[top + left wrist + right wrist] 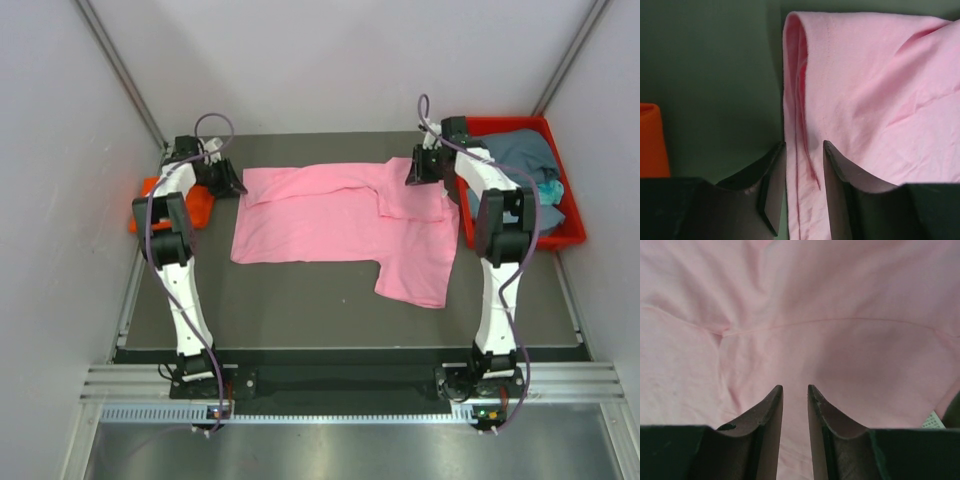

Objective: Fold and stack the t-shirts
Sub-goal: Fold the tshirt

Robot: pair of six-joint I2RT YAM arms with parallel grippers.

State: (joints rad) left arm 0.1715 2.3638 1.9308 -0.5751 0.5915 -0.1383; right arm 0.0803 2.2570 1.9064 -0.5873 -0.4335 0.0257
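The light pink t-shirt (330, 220) lies spread across the middle of the table, with one sleeve folded in on top at its far right. My left gripper (230, 185) is at the shirt's far left corner. In the left wrist view its jaws (804, 150) stand narrowly apart with the folded pink edge (805, 100) between them. My right gripper (420, 172) is low on the shirt's far right part. Its jaws (795, 390) are nearly together on pink cloth (840, 300). The orange t-shirt (165, 200) lies at the table's left edge, partly hidden under the left arm.
A red plastic tray (570, 235) stands at the right edge, holding a grey-blue shirt (525, 150) and a bit of teal cloth (550, 188). White walls enclose the table on three sides. The orange cloth also shows in the left wrist view (651, 140).
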